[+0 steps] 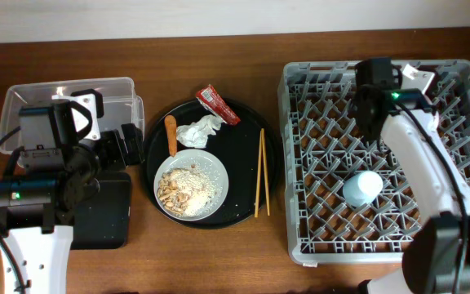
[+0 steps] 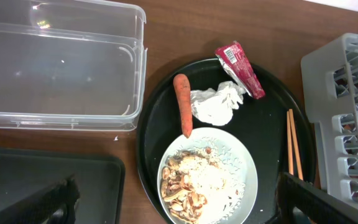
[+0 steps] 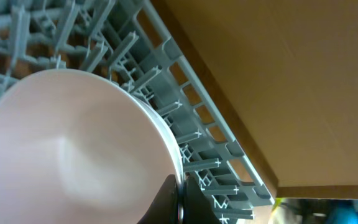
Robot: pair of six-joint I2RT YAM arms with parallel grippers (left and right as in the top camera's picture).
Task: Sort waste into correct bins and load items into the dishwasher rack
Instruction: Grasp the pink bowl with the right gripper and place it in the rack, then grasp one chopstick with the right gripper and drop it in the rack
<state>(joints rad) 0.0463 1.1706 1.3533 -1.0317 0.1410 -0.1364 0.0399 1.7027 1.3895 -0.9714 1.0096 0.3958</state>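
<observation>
The grey rack [image 1: 287, 163] fills the right of the overhead view. The right arm reaches over its upper part. In the right wrist view the right gripper [image 3: 178, 196] is clamped on the rim of a white bowl [image 3: 73, 155], which is held tilted above the rack's pegs.

A round black tray [image 1: 243, 147] sits at centre. At upper left is the clear tub [image 1: 113, 94], with the shallow black tray [image 1: 104, 212] below it.

On the round tray's lower half a pale plate [image 1: 215, 167] carries beige scraps [image 1: 186, 189]. The chopsticks [image 1: 259, 171] lie together along the tray's right side, running top to bottom. A light-blue cup [image 1: 362, 188] sits in the rack's lower middle. The red wrapper [image 1: 218, 104] is at the tray's top edge, the white tissue [image 1: 200, 131] just below it and the carrot stick [image 1: 170, 135] to its left.

The left gripper [image 2: 178, 186] is spread wide and holds nothing, with the plate between its fingers in the left wrist view.
</observation>
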